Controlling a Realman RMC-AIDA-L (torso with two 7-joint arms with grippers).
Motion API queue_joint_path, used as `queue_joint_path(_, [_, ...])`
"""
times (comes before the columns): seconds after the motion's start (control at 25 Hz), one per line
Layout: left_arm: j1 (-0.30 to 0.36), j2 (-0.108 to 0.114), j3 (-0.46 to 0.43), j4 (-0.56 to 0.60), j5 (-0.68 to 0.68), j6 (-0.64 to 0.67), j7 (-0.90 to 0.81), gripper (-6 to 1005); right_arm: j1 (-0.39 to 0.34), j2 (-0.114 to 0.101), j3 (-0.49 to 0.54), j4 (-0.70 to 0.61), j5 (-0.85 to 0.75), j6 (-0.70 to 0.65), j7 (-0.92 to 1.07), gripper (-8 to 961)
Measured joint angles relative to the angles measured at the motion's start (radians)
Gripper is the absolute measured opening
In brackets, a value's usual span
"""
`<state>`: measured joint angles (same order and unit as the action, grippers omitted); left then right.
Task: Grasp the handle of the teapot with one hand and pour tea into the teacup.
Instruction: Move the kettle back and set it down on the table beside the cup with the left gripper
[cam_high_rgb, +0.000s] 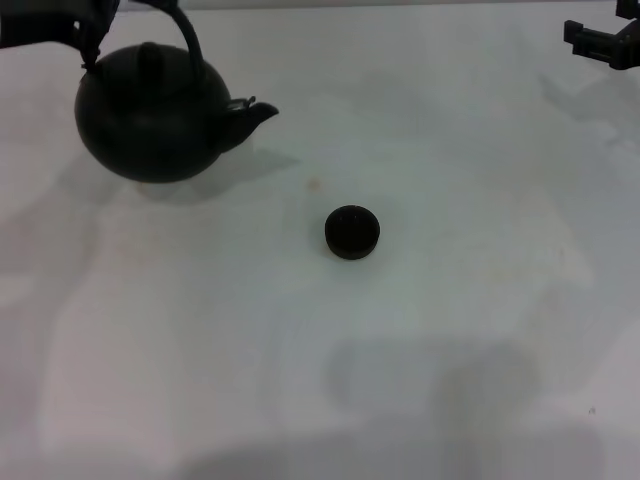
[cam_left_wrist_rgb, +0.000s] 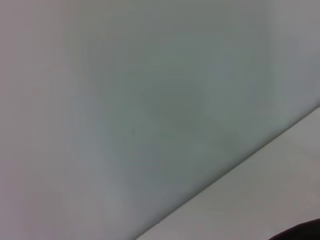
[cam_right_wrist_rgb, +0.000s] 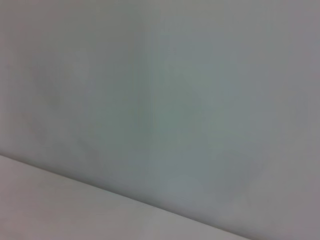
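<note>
Left gripper (cam_high_rgb: 95, 35) is at the handle (cam_high_rgb: 190, 40) of the teapot (cam_high_rgb: 155, 115), far left; I cannot tell if its fingers are clamped. Spout points right toward the teacup (cam_high_rgb: 352, 231), nearer and right of it. Right gripper (cam_high_rgb: 600, 40) is parked far right.

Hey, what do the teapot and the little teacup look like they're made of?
The teapot looks like matte black cast iron or dark ceramic: dull, almost no shine, heavy rounded body. Its handle seems to be the same dark material. The teacup looks like dark glazed ceramic, though it is too small to be sure.
</note>
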<state>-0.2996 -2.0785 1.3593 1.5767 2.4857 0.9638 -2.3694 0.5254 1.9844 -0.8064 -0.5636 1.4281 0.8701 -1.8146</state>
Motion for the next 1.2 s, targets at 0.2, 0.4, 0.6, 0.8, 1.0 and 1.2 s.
queue_joint_path(0.2, [0.029,0.0,0.007,-0.017,-0.028,-0.045,0.007,122,-0.002,0.001,0.001,-0.001,0.0,0.006,0.0,856])
queue_joint_path(0.4, [0.039,0.0,0.006,-0.056,-0.06,-0.082,0.027,123,-0.006,0.003,0.001,-0.001,0.001,0.006,0.0,856])
queue_joint_path(0.6, [0.054,0.0,0.007,-0.065,-0.066,-0.115,0.041,123,-0.007,0.003,0.001,0.002,0.002,0.006,0.0,856])
queue_joint_path(0.8, [0.062,0.0,0.008,-0.076,-0.068,-0.142,0.042,123,-0.005,0.002,0.001,0.0,0.002,0.005,0.0,856])
queue_joint_path(1.0, [0.065,0.0,0.018,-0.106,-0.079,-0.176,0.043,123,0.002,0.002,0.001,0.002,0.002,0.001,0.0,856])
queue_joint_path(1.2, [0.069,0.0,0.033,-0.131,-0.081,-0.217,0.045,123,0.004,0.003,0.001,0.002,0.002,-0.003,0.0,856])
